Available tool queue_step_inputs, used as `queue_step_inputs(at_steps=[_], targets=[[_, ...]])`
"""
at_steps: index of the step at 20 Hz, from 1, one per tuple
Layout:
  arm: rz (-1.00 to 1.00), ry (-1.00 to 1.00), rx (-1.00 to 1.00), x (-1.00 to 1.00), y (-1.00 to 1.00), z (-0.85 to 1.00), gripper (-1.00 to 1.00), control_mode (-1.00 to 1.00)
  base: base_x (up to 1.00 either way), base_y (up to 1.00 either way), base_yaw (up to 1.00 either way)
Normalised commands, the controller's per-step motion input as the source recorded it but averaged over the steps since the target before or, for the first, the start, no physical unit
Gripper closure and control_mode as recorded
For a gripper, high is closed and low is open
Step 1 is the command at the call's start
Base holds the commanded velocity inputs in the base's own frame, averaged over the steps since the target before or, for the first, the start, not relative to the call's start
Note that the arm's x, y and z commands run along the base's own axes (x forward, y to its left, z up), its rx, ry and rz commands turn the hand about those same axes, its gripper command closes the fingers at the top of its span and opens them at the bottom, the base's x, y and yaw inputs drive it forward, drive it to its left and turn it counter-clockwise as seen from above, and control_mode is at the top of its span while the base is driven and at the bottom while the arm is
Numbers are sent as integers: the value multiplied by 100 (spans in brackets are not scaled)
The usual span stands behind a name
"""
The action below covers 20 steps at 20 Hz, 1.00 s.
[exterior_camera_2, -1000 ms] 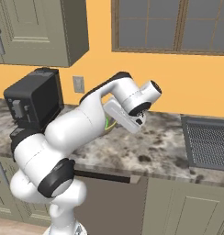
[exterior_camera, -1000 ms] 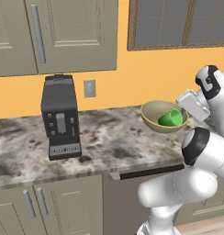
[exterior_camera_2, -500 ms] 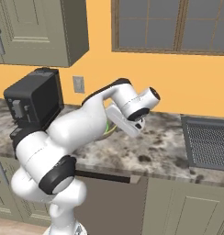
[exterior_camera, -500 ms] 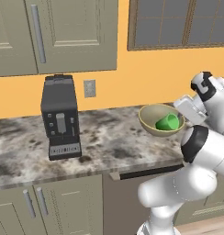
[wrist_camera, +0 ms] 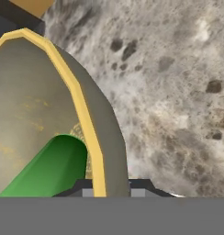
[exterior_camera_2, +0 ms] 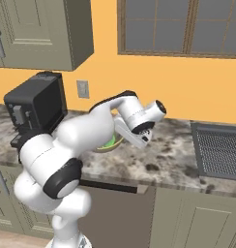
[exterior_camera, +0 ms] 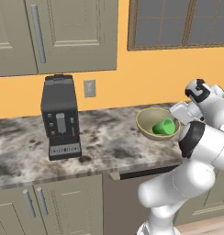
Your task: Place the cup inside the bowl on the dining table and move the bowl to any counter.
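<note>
I kept the jaws clamped on the bowl (exterior_camera: 158,124) rim so the cup (exterior_camera: 163,126) lay inside. The bowl hung over the worktop (exterior_camera: 104,142), ready for setting down.

Counter (exterior_camera: 109,147): mottled grey-brown stone top over sage-green cabinet doors, running across the left base view. Black coffee machine (exterior_camera: 60,117) stands on it at 9 o'clock. Bowl (exterior_camera: 148,120) at 3 o'clock back from the front edge; contact with the stone unclear. Ridged grey panel (exterior_camera_2: 219,150) set in it at 3 o'clock, right base view.
</note>
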Motion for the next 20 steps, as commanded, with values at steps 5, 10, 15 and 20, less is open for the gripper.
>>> queue_step_inputs(at_steps=[5, 10, 15, 20], targets=[[0, 2, 0, 26, 0, -29, 100, -100, 0, 0, 0], [-1, 6, 0, 13, 0, -20, 100, -100, 0, 0, 0], [0, 3, 0, 12, 0, -17, 100, -100, 0, 0, 0], [-3, 0, 0, 27, 0, -18, 100, -100, 0, 0, 0]])
